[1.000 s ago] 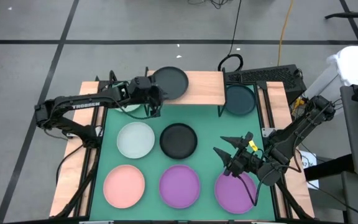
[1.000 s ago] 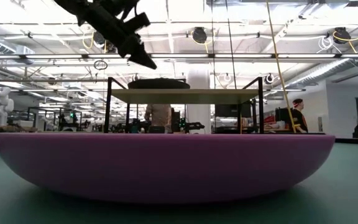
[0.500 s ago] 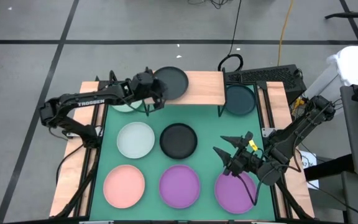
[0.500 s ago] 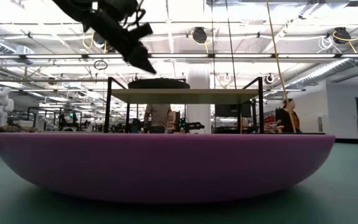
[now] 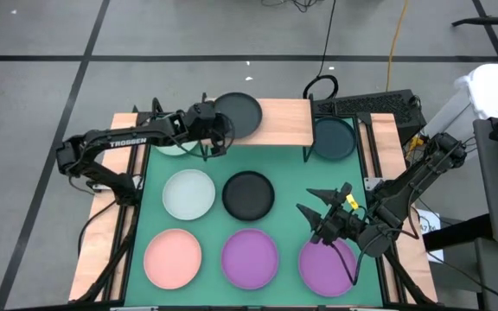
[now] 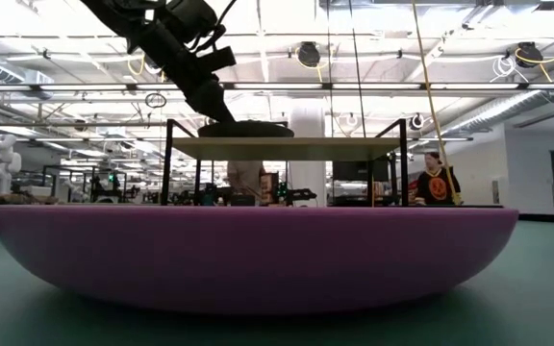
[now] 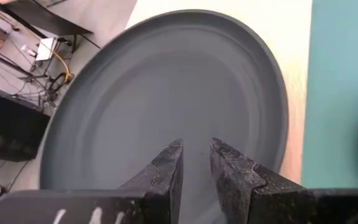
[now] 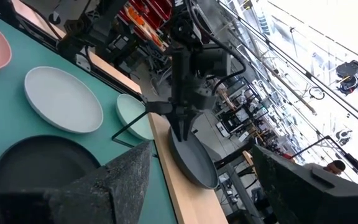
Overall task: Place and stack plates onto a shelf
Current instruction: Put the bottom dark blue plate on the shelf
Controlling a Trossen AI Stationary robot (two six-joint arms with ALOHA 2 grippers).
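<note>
A dark teal plate [image 5: 240, 112] lies flat on the left part of the light-wood shelf [image 5: 284, 121]. My left gripper [image 5: 220, 138] points down at this plate's near-left part [image 7: 166, 99], its fingers almost shut with only a narrow gap. A mint plate [image 5: 173, 145] sits on the mat, partly under the shelf's left end. Another dark teal plate [image 5: 333, 138] lies right of the shelf. Pale white-blue [image 5: 188, 194], black [image 5: 249, 194], pink [image 5: 173, 257] and two purple plates [image 5: 250, 257] [image 5: 328, 268] rest on the mat. My right gripper [image 5: 325, 223] hovers open above the right purple plate. My left gripper stands over the inside of the dark teal plate [image 7: 194, 127] near its left rim [image 6: 210, 123], fingers pointing down at a slant from above. I cannot tell whether the fingertips touch the plate. The plate lies flat on the shelf board.
The shelf's right half [image 5: 288, 125] is bare wood. Its thin black legs [image 6: 167, 163] stand at the far part of the green mat [image 5: 292, 186]. Light-wood strips [image 5: 102, 225] flank the mat. People stand in the room beyond the table [image 6: 435, 183].
My left gripper has come down and shifted slightly right and toward the far edge, tipping more upright, until its tips are at the dark plate on the shelf. The plate has stayed in place.
</note>
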